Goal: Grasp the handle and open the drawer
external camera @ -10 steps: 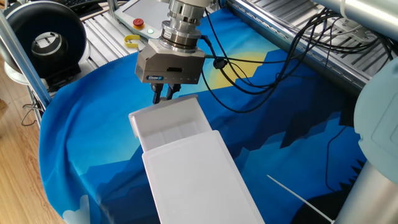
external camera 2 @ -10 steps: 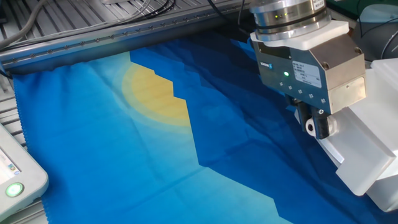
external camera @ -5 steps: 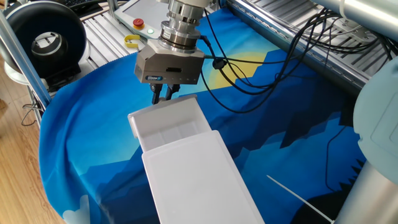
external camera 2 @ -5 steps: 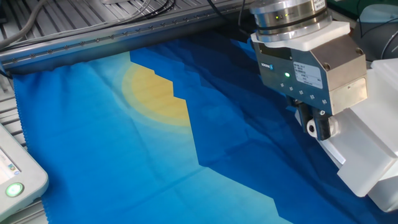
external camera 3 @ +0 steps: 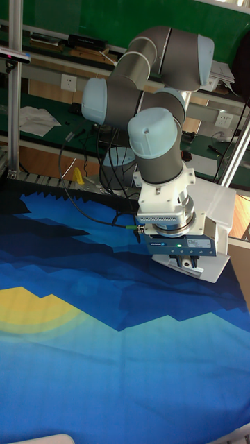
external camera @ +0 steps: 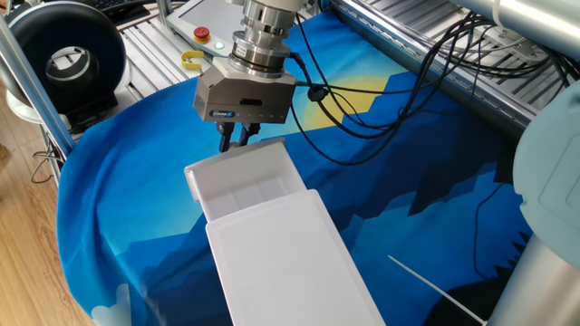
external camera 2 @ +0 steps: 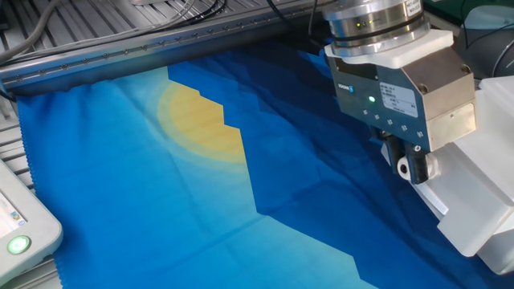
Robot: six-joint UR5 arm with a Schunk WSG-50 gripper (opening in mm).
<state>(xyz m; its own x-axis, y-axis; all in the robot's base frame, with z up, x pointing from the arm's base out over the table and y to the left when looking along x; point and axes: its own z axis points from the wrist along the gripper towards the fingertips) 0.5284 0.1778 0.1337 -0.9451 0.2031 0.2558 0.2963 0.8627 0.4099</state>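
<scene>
The white drawer point(external camera: 243, 180) stands partly slid out of its flat-topped white box point(external camera: 288, 263) on the blue cloth. My gripper point(external camera: 235, 140) hangs tilted at the drawer's front face, its dark fingers point(external camera 2: 418, 164) closed together there. A small white knob, the handle point(external camera 2: 402, 168), shows pinched between them in the other fixed view. From the tall fixed view the drawer's front shows below the gripper, only partly covered by its fingers.
A yellow tape dispenser point(external camera: 192, 61) and a white pendant with a red button point(external camera: 201, 23) lie beyond the gripper. A black spool point(external camera: 68, 57) stands at the far left. Black cables point(external camera: 362, 109) trail over the cloth. Metal rails point(external camera 2: 144, 48) border the table.
The gripper has shifted slightly away from the box, and the drawer has slid out a little with it.
</scene>
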